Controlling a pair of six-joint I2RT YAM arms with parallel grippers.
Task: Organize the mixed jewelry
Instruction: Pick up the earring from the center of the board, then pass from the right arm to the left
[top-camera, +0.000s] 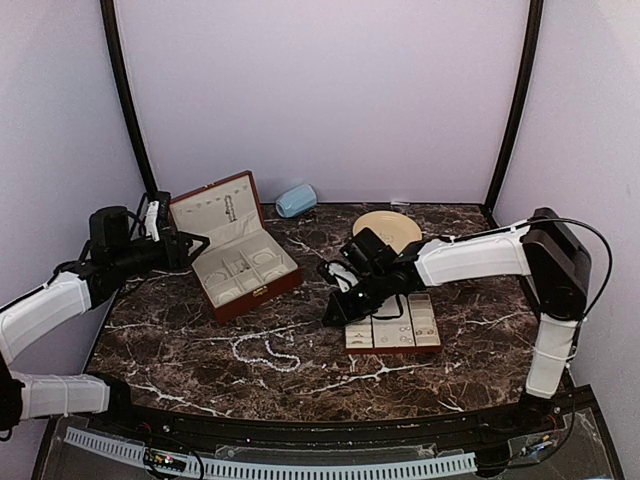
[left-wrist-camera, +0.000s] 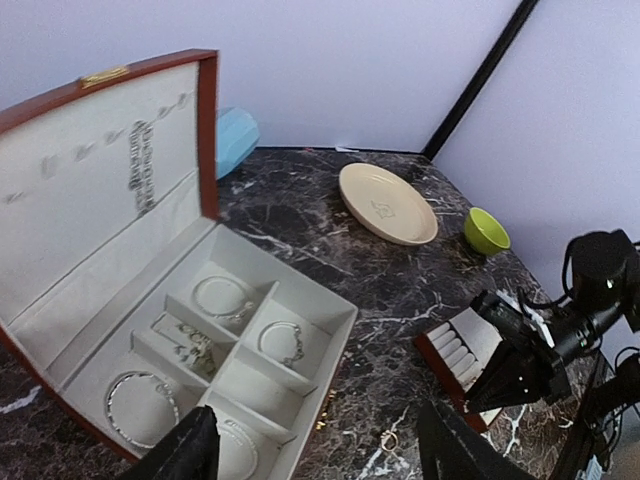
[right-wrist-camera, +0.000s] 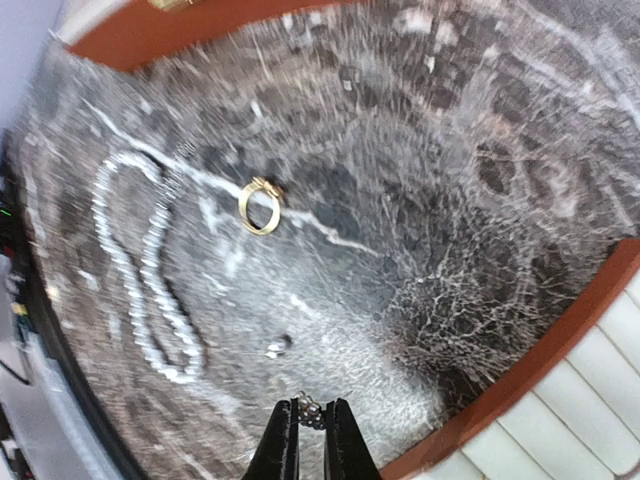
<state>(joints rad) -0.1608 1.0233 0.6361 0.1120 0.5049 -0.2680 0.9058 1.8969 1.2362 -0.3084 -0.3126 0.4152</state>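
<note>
My right gripper (right-wrist-camera: 312, 412) is pinched almost shut at the bottom centre of the wrist view, with a tiny silvery piece (right-wrist-camera: 306, 406) nipped between the tips. Just up and left of the tips a small silvery bit (right-wrist-camera: 278, 347) lies on the marble. Higher up, a gold ring (right-wrist-camera: 260, 205) lies flat. The pearl strand (right-wrist-camera: 178, 374) lies at the left, doubled into a narrow loop. Its long axis runs from the upper left down toward my tips, and its lower end lies apart from them. My left gripper (left-wrist-camera: 320, 455) gapes wide beside the open box (left-wrist-camera: 208, 130), gripping nothing.
</note>
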